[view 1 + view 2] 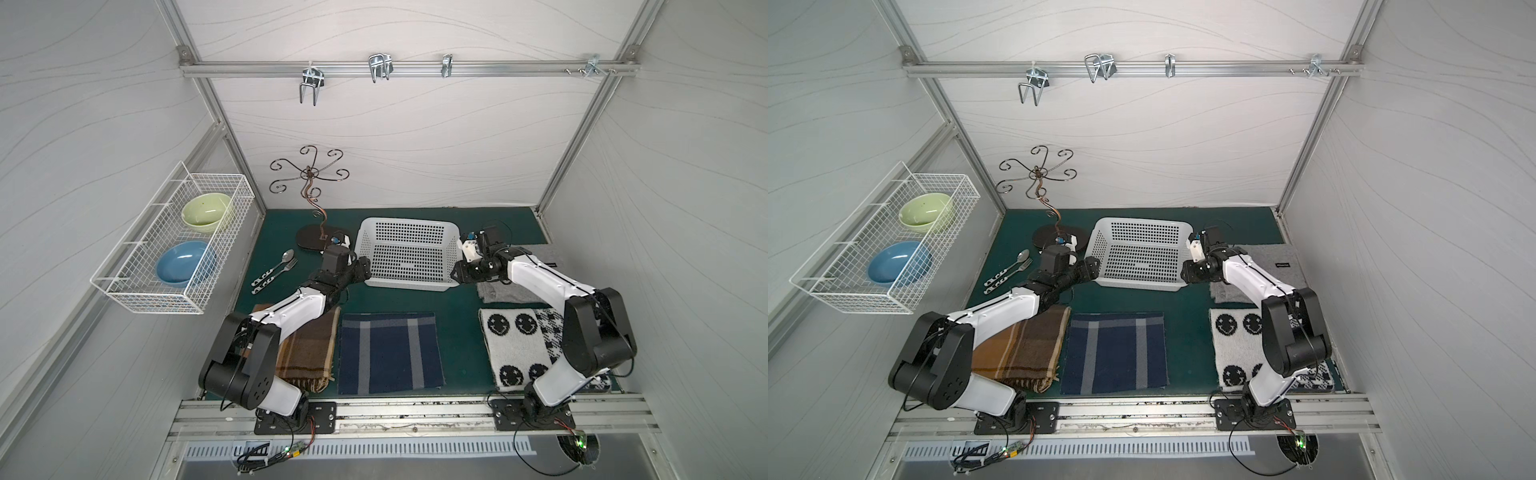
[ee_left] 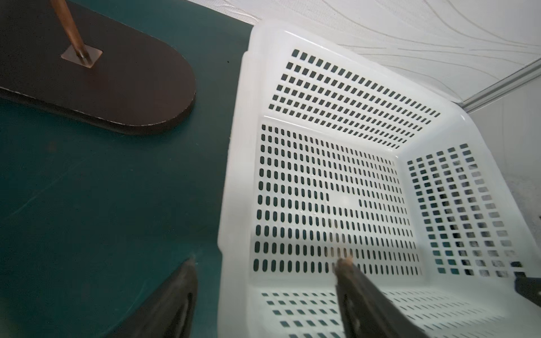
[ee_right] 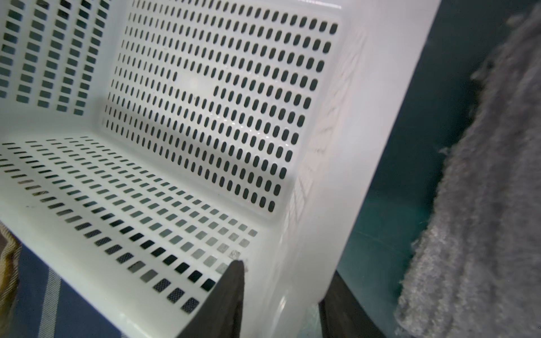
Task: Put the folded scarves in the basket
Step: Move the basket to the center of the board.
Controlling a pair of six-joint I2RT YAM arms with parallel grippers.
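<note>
Straddling the left rim of the basket (image 1: 409,286), left gripper (image 2: 265,262) jaws apart, right gripper (image 3: 287,269) astride the right rim, grip unclear, grey scarf (image 3: 483,204) beside the basket, black label (image 1: 1282,264) unreadable

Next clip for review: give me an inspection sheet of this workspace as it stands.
Surface: green mat, flat, no spills seen.
Job's things: basket empty, at the back; navy scarf, brown scarf, smiley scarf and grey scarf lie folded on the mat, none inside.
Clutter: spoon and fork, scroll stand; wire rack holding two bowls.
Grippers: left gripper open, fingers straddling the basket's left wall; right gripper straddling its right wall, contact unclear.
Cables: black cable loose below the front rail.
Surroundings: white panels; hooks on the back rail.
</note>
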